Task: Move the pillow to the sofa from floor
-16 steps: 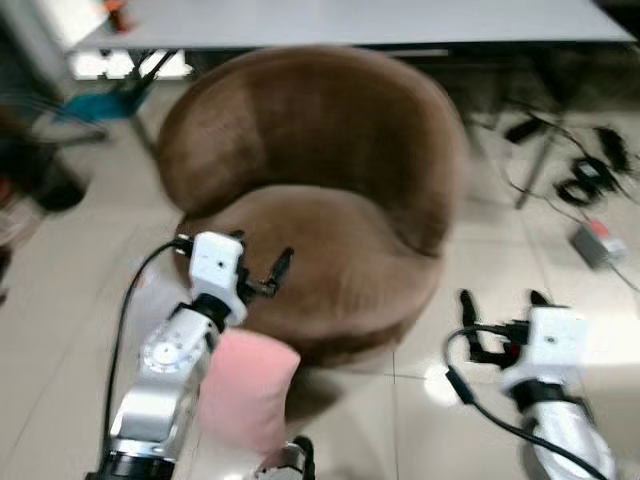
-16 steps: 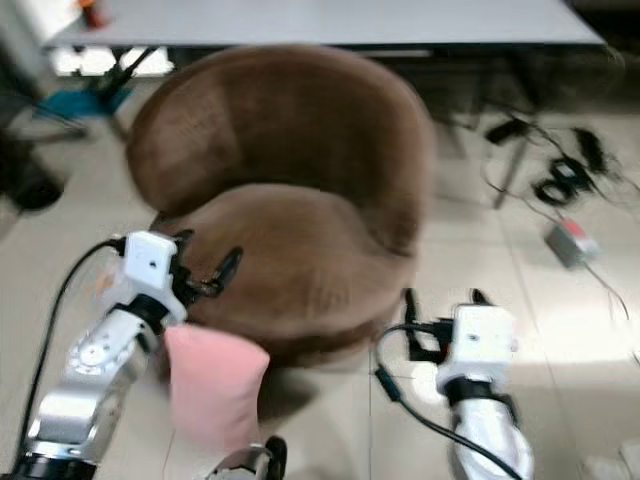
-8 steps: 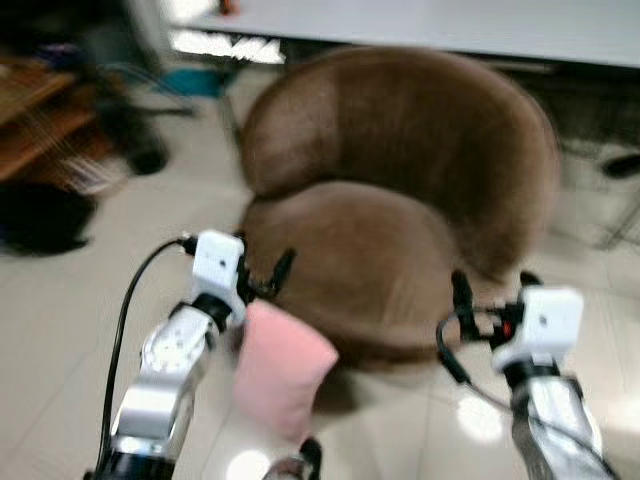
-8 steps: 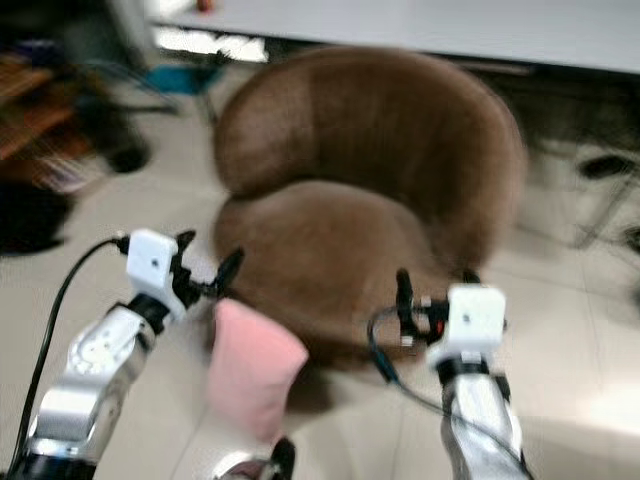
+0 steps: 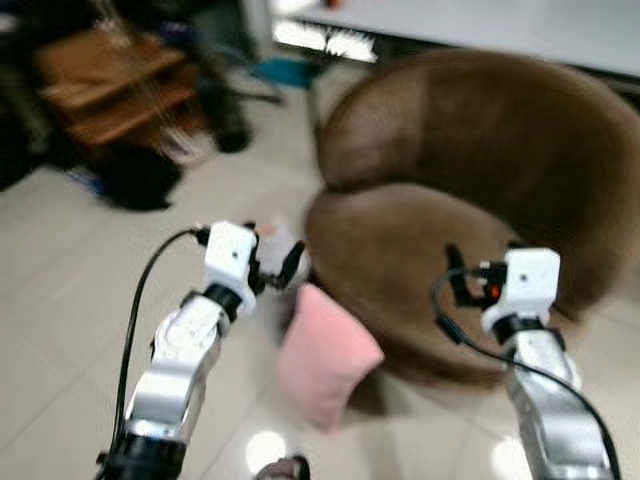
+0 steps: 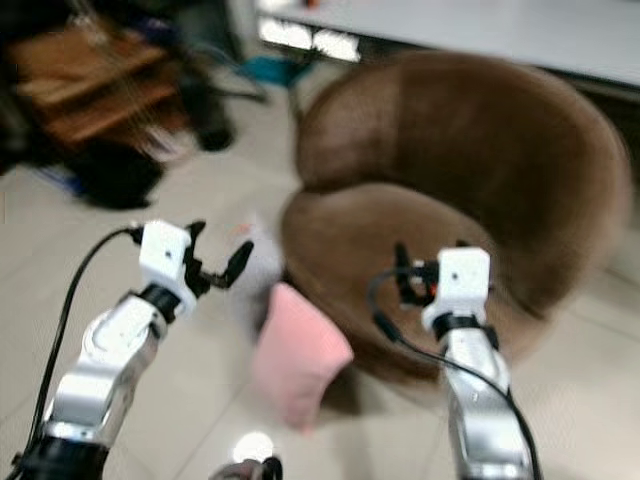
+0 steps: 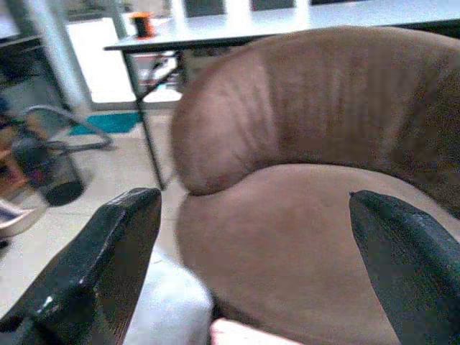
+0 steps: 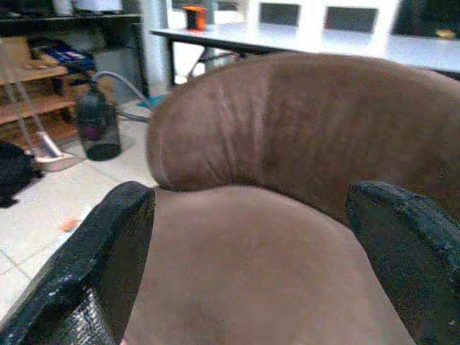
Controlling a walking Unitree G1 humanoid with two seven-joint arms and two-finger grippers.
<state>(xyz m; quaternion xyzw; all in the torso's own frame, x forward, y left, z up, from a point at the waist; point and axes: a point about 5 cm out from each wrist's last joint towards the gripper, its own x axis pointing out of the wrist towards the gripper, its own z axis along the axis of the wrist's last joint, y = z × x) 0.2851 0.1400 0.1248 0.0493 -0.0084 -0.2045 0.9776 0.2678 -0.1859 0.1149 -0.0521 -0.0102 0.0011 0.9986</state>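
Observation:
A pink pillow (image 5: 325, 360) stands on its edge on the tiled floor, leaning against the front left of the round brown sofa chair (image 5: 480, 190). My left gripper (image 5: 276, 264) is raised and open just above and left of the pillow, with nothing between its fingers (image 7: 108, 266). My right gripper (image 5: 480, 270) is open too, held over the front of the sofa's seat (image 8: 237, 273). A corner of the pillow (image 7: 241, 334) peeks in at the edge of the left wrist view.
A pale cloth-like thing (image 5: 280, 245) lies on the floor beside the sofa, behind my left gripper. A wooden shelf unit (image 5: 110, 90) and dark bags (image 5: 135, 175) stand at the far left. A white table (image 5: 520, 25) runs behind the sofa.
The camera has swung left: sofa and pillow have shifted right in the picture and the shelf has come into view. Both grippers stay raised and open.

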